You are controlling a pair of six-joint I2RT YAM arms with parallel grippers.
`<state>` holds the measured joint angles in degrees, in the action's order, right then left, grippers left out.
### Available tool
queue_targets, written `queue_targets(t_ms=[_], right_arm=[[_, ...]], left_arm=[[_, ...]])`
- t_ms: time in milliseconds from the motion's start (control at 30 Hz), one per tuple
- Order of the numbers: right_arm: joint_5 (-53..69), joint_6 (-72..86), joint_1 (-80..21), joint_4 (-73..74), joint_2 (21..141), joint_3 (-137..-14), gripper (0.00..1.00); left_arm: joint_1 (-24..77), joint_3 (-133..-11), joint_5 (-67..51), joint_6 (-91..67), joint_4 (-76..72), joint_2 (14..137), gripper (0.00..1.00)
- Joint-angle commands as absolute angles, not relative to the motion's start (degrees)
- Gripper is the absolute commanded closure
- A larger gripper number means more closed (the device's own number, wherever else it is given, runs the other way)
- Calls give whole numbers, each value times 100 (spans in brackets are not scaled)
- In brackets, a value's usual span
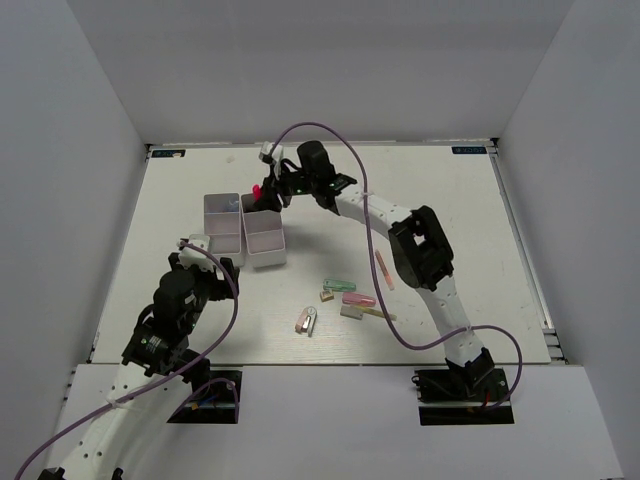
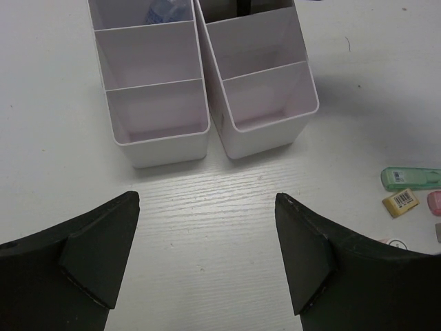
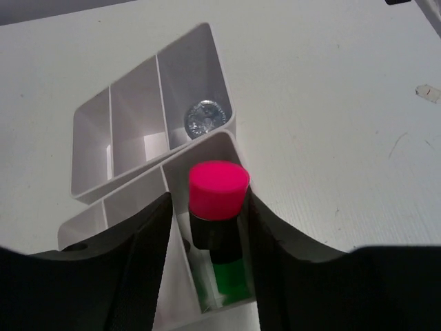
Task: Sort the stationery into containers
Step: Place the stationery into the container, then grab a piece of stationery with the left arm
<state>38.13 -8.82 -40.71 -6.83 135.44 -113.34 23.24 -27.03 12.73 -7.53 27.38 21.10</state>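
The tabletop (image 1: 450,220) is white with a faint wood grain, and plain pale walls close it in on three sides. The containers (image 1: 266,258) stand left of its middle. They are two glossy white bins set side by side, each split into three compartments.

A black highlighter with a bright pink cap (image 3: 218,187) stands upright in the far compartment of the right-hand bin, its cap rising above the rim. Lower in that same compartment sits a green-capped piece (image 3: 231,279). The far compartment of the left-hand bin holds something shiny and silvery-blue (image 3: 205,117), too unclear to name. The middle and near compartments show only their pale floors.

The right pincer (image 3: 209,207) hangs over that far compartment with a finger on each side of the pink-capped highlighter. It is opening, not squeezing it. The left pincer (image 2: 207,207) hovers just in front of the containers, on their near side, spread wide with nothing between its fingers.

To the right of the containers and nearer the arms, loose pieces lie scattered: a pastel green piece (image 2: 411,178), a small yellow eraser (image 2: 401,202) bearing a barcode, a pink piece (image 1: 358,298) and a thin pink pencil (image 1: 384,269).
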Motion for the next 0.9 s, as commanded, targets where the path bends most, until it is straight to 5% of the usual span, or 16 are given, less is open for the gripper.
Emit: queue_targets(t_ms=[0,300,367,433,467,500,533,567,633,667,733,767,800,833,867], right_arm=[[3919,-1090,-4069,-896,12973,-11224,47],[3981,-835,-4157,-1002,12753,-11188,42],[3955,-739,-4166,-1019,12692,-11197,49],[3885,-624,-4175,-976,12586,-11267,90],[3545,-528,-4157,-906,12542,-11363,100],[3333,-501,-4157,-444,12455,-11512,100],[2905,-484,-4157,-213,12385,-11714,100],[2518,-588,-4140,407,12340,-11820,100],[2094,-641,-4088,1672,12156,-12207,100],[1770,-711,-4078,1948,12103,-12225,86],[1740,-720,-4000,2919,11693,-11910,35],[1845,-816,-3895,3170,11576,-11796,28],[1837,-826,-3798,3399,11305,-11482,24],[1776,-896,-3736,4124,11050,-11157,32],[1645,-931,-3640,4409,10891,-10988,50]], left_arm=[[2294,-2707,1292,-765,2672,2065,11],[2303,-2698,1266,-773,2681,2109,11],[2294,-2698,1222,-773,2681,2118,12],[2303,-2681,1152,-756,2628,2127,26],[2294,-2655,1021,-773,2628,2170,39],[2294,-2654,985,-791,2584,2171,77],[2303,-2654,941,-782,2575,2214,93],[2303,-2663,775,-808,2601,2293,100],[2303,-2663,451,-791,2549,2460,100],[2294,-2646,300,-826,2523,2522,100],[2303,-2715,-539,-957,2443,2889,92],[2303,-2890,-823,-1019,2478,3266,79],[2311,-3144,-1566,-1272,2548,3470,62],[2338,-3303,-1782,-1353,2888,4229,29],[2390,-3470,-1949,-1414,3013,4480,23]])
